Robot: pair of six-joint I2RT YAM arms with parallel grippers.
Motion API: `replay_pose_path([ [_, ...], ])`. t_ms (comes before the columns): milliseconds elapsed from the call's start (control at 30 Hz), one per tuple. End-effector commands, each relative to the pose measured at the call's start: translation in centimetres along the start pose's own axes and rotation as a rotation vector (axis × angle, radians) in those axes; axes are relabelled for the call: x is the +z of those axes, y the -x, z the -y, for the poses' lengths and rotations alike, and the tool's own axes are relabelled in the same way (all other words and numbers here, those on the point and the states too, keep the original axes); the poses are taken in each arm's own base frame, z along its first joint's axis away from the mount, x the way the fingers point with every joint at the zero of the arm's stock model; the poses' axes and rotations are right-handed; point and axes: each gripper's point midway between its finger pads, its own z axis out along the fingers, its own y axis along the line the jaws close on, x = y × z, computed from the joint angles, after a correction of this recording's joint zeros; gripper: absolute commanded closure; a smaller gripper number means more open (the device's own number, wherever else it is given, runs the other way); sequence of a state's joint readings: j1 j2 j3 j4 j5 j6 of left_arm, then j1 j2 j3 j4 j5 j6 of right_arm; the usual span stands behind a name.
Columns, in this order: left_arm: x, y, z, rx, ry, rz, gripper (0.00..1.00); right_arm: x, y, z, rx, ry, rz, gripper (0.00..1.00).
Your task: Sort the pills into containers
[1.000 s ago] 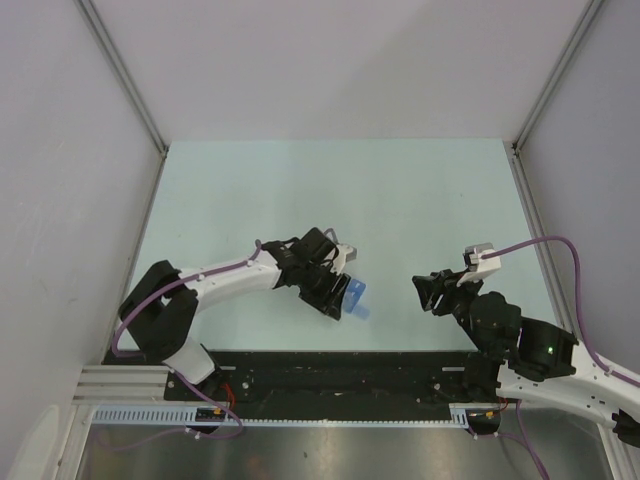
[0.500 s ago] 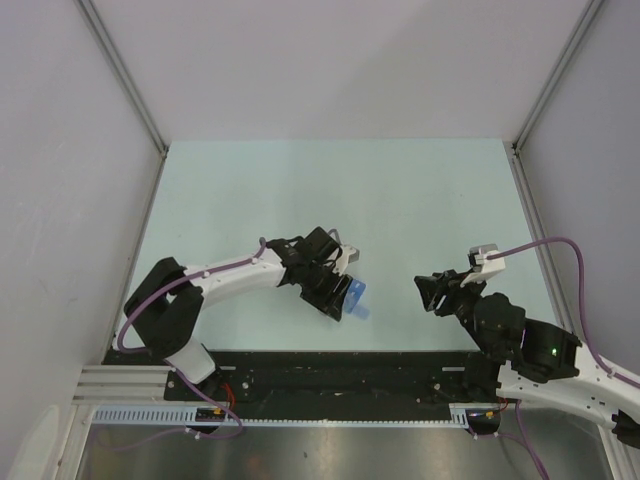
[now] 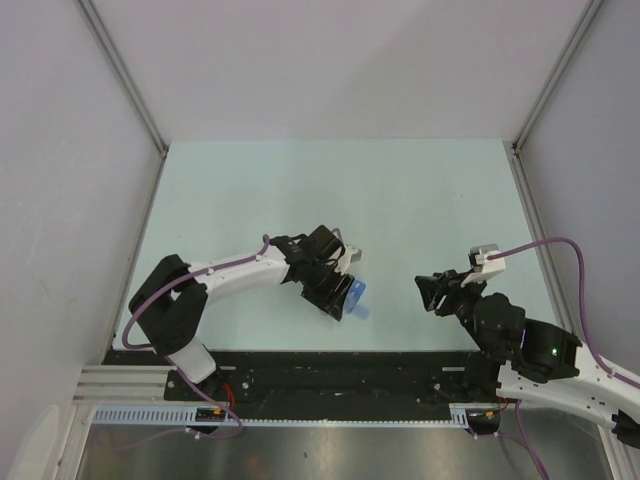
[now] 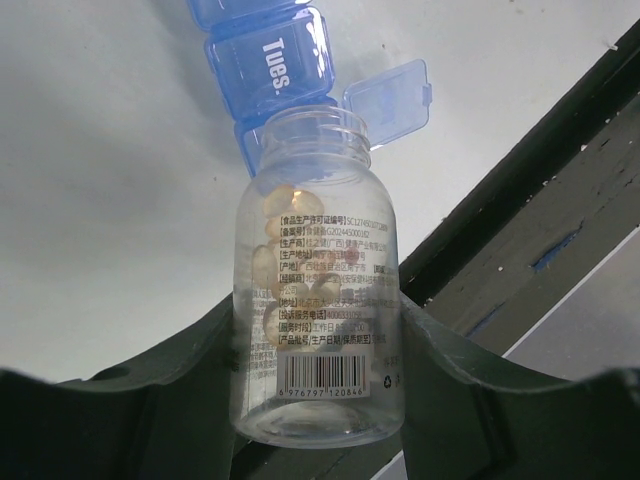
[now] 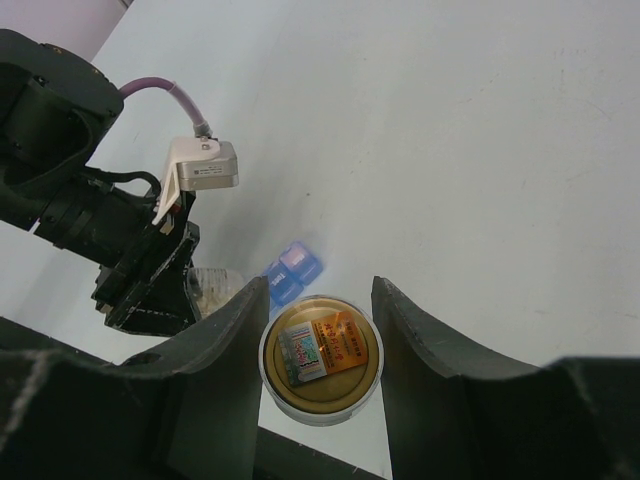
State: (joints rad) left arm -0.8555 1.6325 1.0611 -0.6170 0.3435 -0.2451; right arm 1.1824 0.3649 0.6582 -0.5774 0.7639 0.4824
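You have the left gripper (image 4: 320, 312) pinching the bottle (image 4: 320, 240) at the box (image 4: 268, 58), by the table's (image 3: 300, 180) near edge. Only the right-wrist view shows the right gripper (image 5: 320, 302) clamping a cap (image 5: 321, 358).

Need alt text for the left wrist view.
The left hand grips a clear, uncapped pill bottle, its mouth at the open end compartment of a blue pill box. Yellowish pills sit inside the bottle; the next compartment, marked Tues., is closed.

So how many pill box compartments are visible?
3: an open compartment under the bottle mouth, the shut Tues. compartment next, a third compartment cropped at the top. More may lie beyond.
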Motion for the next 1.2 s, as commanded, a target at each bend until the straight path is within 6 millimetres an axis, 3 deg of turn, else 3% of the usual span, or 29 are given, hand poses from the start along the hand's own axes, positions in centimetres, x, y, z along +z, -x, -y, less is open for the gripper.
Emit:
replay_pose_path([
  [0, -0.41, 0.74, 0.2, 0.042, 0.004, 0.003, 1.0, -0.09, 0.35, 0.48, 0.024, -0.024, 0.019, 1.0],
  [1167, -0.54, 1.37, -0.3, 0.064, 0.043, -0.034, 1.0, -0.12, 0.26, 0.47, 0.032, -0.021, 0.024, 1.0],
])
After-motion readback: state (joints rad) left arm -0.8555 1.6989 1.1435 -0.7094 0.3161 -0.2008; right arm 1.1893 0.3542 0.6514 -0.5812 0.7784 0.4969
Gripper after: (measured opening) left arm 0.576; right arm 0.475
